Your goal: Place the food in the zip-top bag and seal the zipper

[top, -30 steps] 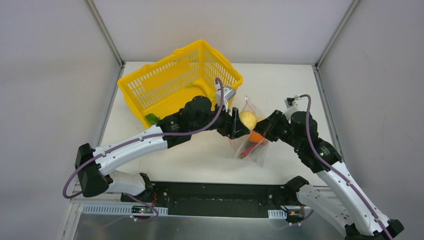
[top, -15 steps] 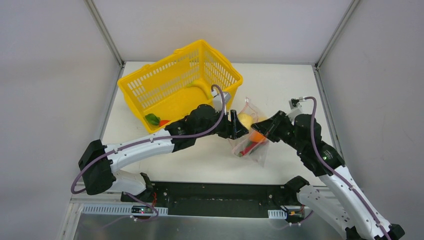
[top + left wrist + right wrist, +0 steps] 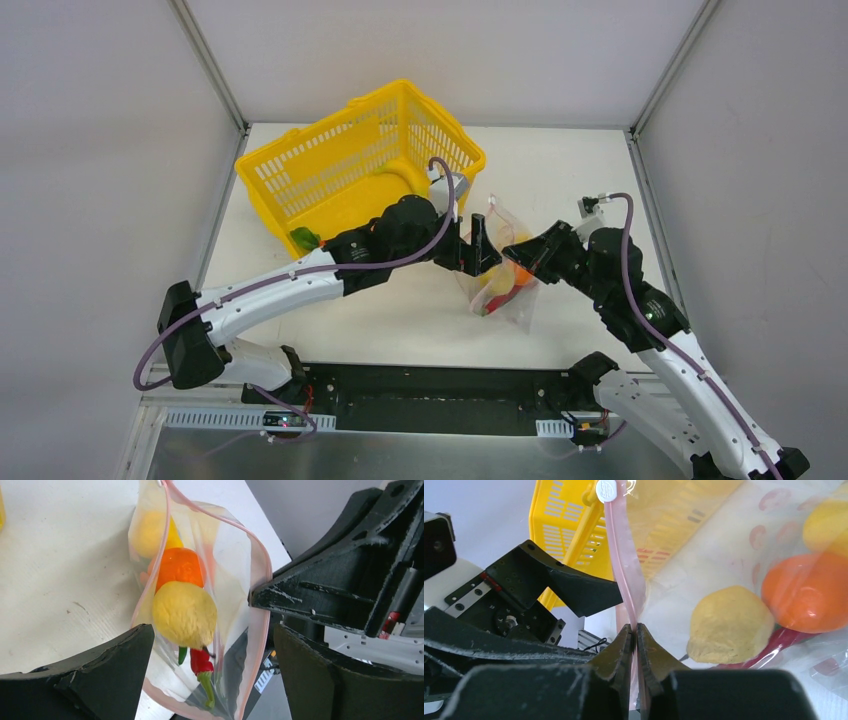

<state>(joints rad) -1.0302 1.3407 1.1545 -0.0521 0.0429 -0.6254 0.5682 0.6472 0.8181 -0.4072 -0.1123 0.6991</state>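
Seen from above, the left gripper (image 3: 478,247) had just opened at the zip-top bag (image 3: 505,297), held between both arms beside the yellow basket (image 3: 330,175). Its wrist view showed jaws apart and empty, the lemon (image 3: 184,614) now inside with an orange (image 3: 179,566) and red chili (image 3: 200,661). The right gripper (image 3: 634,630) stayed clamped on the unsealed zipper (image 3: 623,565).

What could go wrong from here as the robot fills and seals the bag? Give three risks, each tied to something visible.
1. The right fingers pinch only the thin zipper, so the loaded bag might slip free.
2. The lemon lies near the open mouth and could roll out or block sealing.
3. A green pepper lies in the basket; sealing now would leave it out.
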